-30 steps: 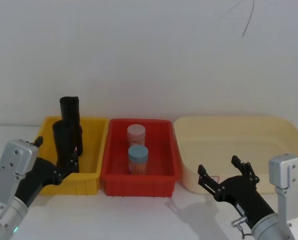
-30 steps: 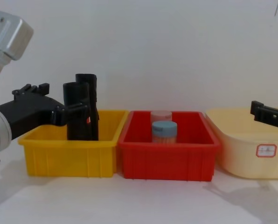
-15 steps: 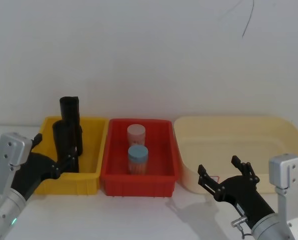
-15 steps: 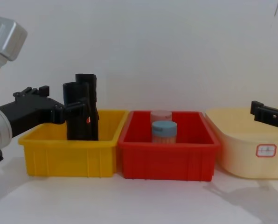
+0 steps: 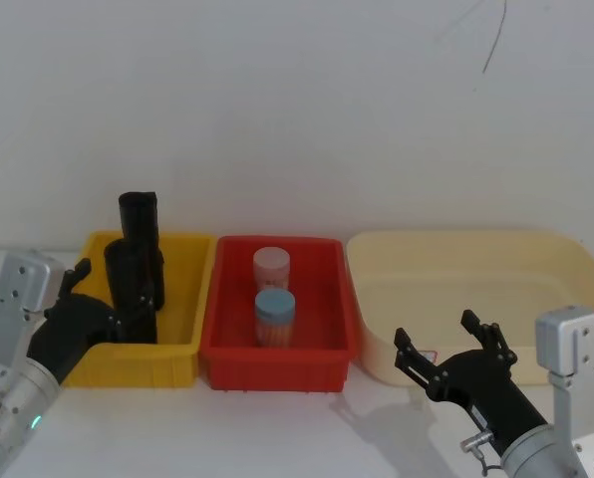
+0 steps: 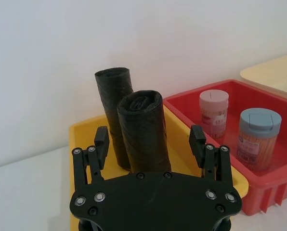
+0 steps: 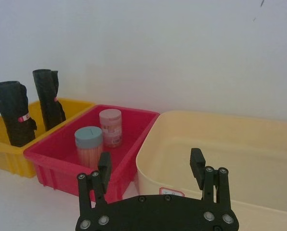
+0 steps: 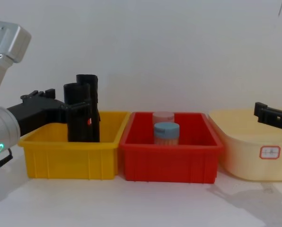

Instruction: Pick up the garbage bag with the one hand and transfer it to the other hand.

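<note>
The garbage bag, a black roll with a small red patch, stands upright in the yellow bin, in front of a second black roll. In the head view the garbage bag is the nearer roll. My left gripper is open at the bin's left side, and the garbage bag shows between its spread fingers without being squeezed. One left finger crosses the roll's front. My right gripper hangs open in front of the cream tub, far from the rolls. From the right wrist the garbage bag shows far off.
A red bin in the middle holds a blue-lidded jar and a pink-lidded jar. A large cream tub sits at the right. The three containers stand side by side against a white wall; bare white table lies in front.
My left arm has moved forward, toward the yellow bin. Both rolls and the right arm have stayed put.
</note>
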Robot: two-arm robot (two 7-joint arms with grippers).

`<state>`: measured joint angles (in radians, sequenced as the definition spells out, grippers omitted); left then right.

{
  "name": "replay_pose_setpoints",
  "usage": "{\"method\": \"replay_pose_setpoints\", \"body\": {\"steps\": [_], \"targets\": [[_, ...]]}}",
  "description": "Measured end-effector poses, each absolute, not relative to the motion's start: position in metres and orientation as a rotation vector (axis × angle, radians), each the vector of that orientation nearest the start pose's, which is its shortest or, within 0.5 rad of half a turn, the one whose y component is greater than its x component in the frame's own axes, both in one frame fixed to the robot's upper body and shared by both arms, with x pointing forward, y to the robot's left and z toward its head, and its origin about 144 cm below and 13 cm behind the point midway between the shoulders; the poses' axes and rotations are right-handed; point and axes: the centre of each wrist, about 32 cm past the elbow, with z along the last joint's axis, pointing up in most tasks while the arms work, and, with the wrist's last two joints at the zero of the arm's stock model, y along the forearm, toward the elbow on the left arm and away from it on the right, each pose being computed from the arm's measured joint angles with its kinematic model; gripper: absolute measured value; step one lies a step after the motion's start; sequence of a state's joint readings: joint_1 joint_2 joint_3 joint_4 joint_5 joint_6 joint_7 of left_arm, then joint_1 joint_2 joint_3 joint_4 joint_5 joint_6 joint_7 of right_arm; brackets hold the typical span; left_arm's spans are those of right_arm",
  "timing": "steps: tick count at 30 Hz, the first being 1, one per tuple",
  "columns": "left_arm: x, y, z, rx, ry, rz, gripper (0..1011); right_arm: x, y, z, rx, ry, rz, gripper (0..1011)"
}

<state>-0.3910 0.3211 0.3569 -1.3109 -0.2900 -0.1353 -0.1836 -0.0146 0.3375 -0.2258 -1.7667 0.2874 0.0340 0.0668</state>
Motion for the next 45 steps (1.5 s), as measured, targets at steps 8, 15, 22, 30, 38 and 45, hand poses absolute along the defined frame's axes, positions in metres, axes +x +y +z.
{"method": "replay_pose_setpoints", "body": {"steps": [8,15,22,30,38,45], "targets": [[0.569,0.24,1.189,-0.032,-0.197,1.118,1001,0.443,-0.237,1.189,0.026,-0.075,-1.229,1001],[0.579,0.237,1.188,-0.033,-0.186,1.11,1001,0.443,-0.237,1.189,0.026,-0.075,-1.229,1001],[0.587,0.235,1.189,-0.031,-0.176,1.119,992,0.443,-0.237,1.189,0.026,-0.075,-1.23,1001],[0.594,0.235,1.19,-0.024,-0.166,1.134,805,0.443,-0.237,1.189,0.026,-0.075,-1.23,1001],[0.595,0.236,1.191,-0.019,-0.159,1.131,577,0.443,-0.237,1.189,0.026,-0.075,-1.229,1001],[0.593,0.237,1.193,-0.02,-0.167,1.103,465,0.443,-0.237,1.189,0.026,-0.075,-1.229,1001]]}}
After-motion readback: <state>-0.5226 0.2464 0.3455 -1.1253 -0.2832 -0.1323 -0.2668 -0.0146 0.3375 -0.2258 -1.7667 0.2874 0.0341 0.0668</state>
